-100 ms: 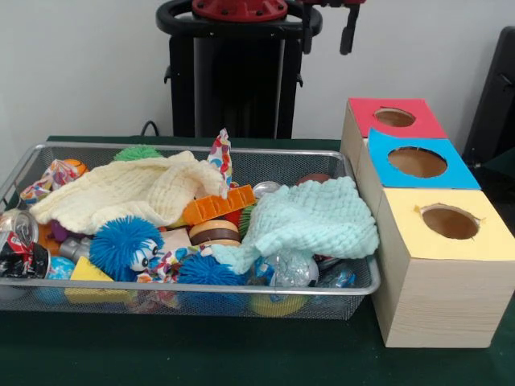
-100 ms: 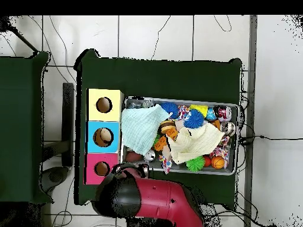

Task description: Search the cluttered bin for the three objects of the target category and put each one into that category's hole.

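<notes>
Moving above the edge of a full bin

Sitting on the dark green counter point(image 1: 241, 354) in the front view, the wire mesh bin point(image 1: 346, 301) is heaped with clutter. A cream cloth point(image 1: 129, 189) covers its left rear part and a pale mint cloth point(image 1: 314, 221) lies over its right part. Between them an orange toothed block point(image 1: 217, 207) pokes out. A fuzzy blue ball point(image 1: 122, 245) with cartoon eyes sits near the front, and a crushed drink can point(image 1: 18, 241) lies at the left end. Just beside the bin on the right stands the wooden box, its lids in a row: yellow hole point(image 1: 451, 222) nearest, blue hole point(image 1: 417, 162) in the middle, red hole point(image 1: 394, 117) farthest. The tool point(image 1: 349, 28) shows at the top edge, its two dark fingers wide open.

Seen from overhead, the red arm point(image 2: 168, 207) lies at the counter's lower edge, its gripper over the bin's lower left corner, with the three holes in a column to the left.
</notes>
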Motion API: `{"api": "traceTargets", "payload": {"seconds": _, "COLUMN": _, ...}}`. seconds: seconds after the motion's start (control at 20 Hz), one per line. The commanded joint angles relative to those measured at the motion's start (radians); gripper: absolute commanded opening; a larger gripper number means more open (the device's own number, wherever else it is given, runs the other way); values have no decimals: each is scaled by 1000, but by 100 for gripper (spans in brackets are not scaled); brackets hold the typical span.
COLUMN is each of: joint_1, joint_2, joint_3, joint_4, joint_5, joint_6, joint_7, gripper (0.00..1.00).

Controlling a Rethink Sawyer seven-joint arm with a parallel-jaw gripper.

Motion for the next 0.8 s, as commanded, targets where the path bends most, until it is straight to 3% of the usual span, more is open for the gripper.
{"api": "traceTargets", "payload": {"seconds": 0.05, "joint_1": -32, "joint_2": 111, "joint_3": 64, "joint_4": -113, "joint_5": -85, "joint_6": -55, "joint_7": 34, "gripper": 100}}
{"api": "traceTargets", "payload": {"seconds": 0.8, "joint_1": -59, "joint_2": 183, "joint_3": 54, "joint_4": -164, "joint_5": -145, "joint_6": -52, "joint_7": 34, "gripper": 100}}
